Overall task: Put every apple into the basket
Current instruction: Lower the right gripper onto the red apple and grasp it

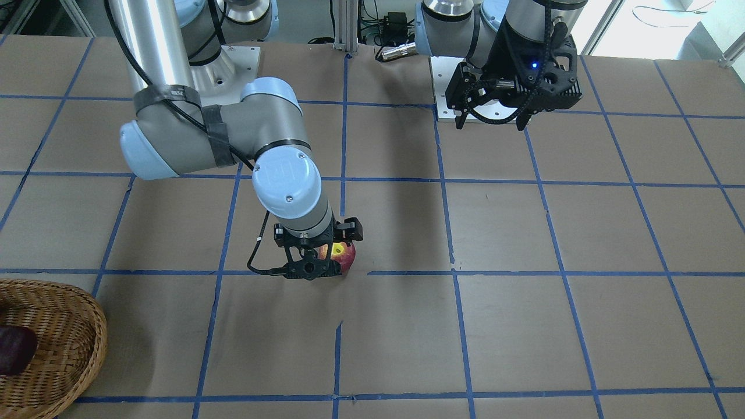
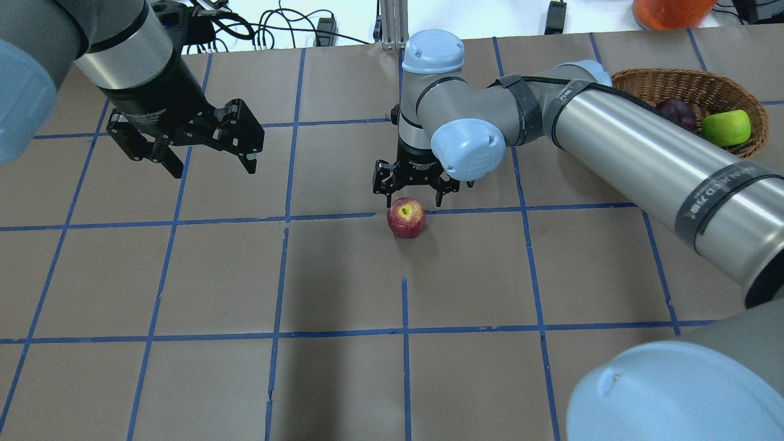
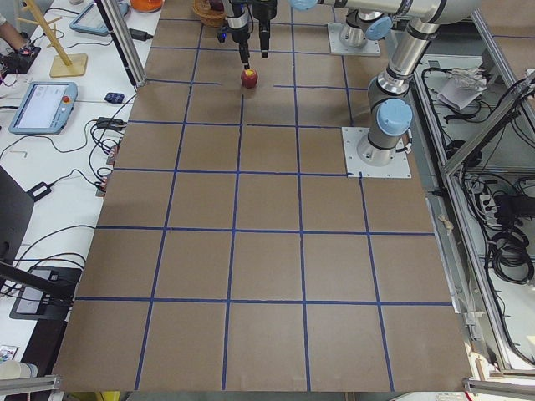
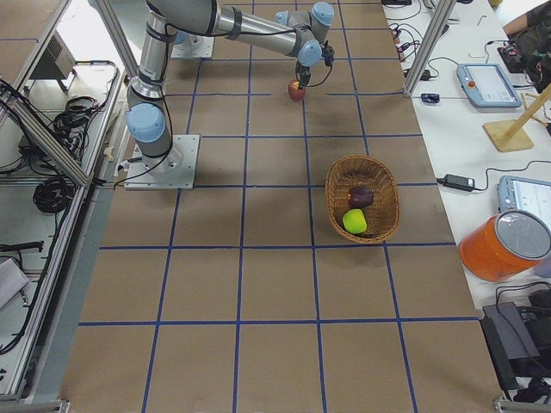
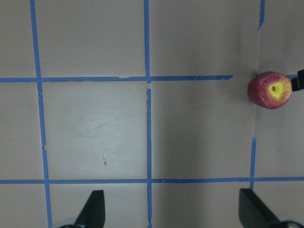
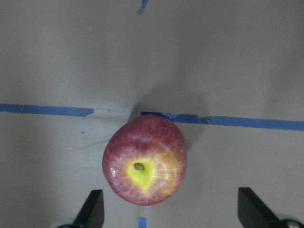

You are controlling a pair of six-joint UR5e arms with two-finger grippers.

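Note:
The red apple with a yellow patch (image 2: pixel 406 217) sits on the table near the middle, on a blue tape line. My right gripper (image 2: pixel 414 197) hangs open just above it, its jaws spread wider than the apple. In the right wrist view the apple (image 6: pixel 145 159) lies a little left of centre between the fingers (image 6: pixel 92 209). The wicker basket (image 2: pixel 692 82) stands at the far right and holds the purple apple (image 2: pixel 677 110) and the green apple (image 2: pixel 726 127). My left gripper (image 2: pixel 214 168) is open and empty, raised above the table at the left.
An orange container (image 2: pixel 670 9) stands beyond the basket off the table's far edge. The right arm's long links (image 2: pixel 643 147) stretch across the right half towards the basket. Tablets and cables (image 4: pixel 486 82) lie on the side benches.

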